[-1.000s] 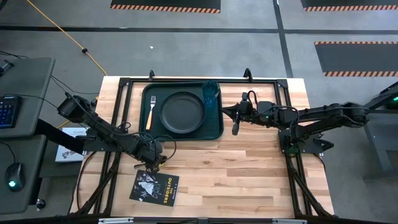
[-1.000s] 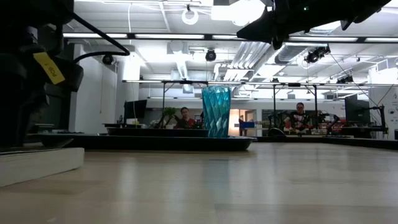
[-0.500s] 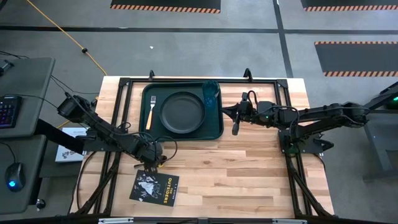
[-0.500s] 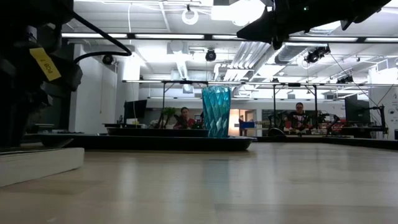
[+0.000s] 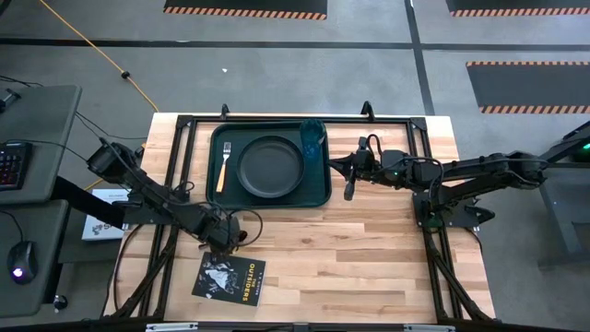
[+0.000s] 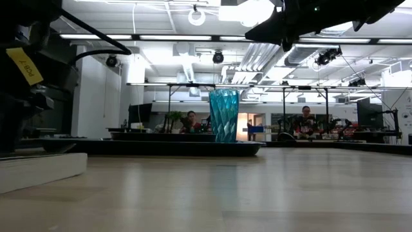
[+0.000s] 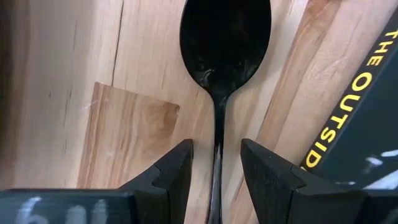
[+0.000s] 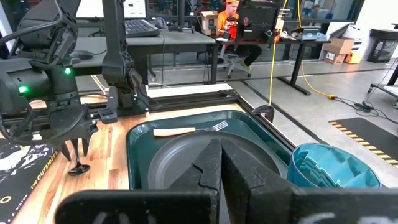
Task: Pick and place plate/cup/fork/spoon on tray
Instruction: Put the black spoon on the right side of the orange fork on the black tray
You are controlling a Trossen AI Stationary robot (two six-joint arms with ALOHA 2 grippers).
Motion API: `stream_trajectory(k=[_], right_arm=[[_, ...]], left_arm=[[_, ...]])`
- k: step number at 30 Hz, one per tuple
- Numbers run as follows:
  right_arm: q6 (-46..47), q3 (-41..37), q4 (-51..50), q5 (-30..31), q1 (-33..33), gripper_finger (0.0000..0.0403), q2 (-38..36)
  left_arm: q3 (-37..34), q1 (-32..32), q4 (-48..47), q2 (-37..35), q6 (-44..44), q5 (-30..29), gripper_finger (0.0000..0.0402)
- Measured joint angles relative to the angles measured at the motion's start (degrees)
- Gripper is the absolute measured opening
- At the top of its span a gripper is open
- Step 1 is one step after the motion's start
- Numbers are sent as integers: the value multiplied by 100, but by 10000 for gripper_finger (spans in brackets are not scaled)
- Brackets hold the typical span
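Room: open lab hall, desks and seated people far behind, grey floor with striped marks.
Bench (image 5: 369, 249): pale wood planks, centre of high view.
Tray (image 5: 318, 195): upper centre, holding plate (image 5: 270, 166), fork (image 5: 222, 166), cup (image 5: 312, 136).
Spoon (image 7: 222, 59): flat on bench beside black booklet (image 5: 230, 277), lower left.
Left jaws (image 7: 214, 165): parted, straddling thin handle, not yet closed.
Right jaws (image 5: 349, 189): closed, empty, right of tray.
Handling: light, stiff, slick; best pinched mid-handle, likely to slip.
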Motion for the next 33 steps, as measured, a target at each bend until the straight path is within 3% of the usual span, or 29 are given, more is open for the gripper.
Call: stream_trajectory(k=[6, 12, 19, 23, 27, 33], right_arm=[[2, 0, 0, 0, -1, 0, -1], [2, 0, 1, 0, 0, 0, -2], [2, 0, 0, 0, -2, 0, 0], [2, 0, 8, -1, -1, 0, 0], [2, 0, 5, 0, -2, 0, -1], [95, 0, 21, -2, -1, 0, 0]], left_arm=[[11, 1, -14, 83, -4, -52, 111], [90, 3, -196, 87, 4, -189, 12], [678, 35, -812, 66, 342, -459, 5], [1171, 26, -1650, -218, 357, -1002, 5], [1466, 102, -2310, -765, 234, -2061, 4], [1144, 994, -2643, -1676, -155, -3144, 2]])
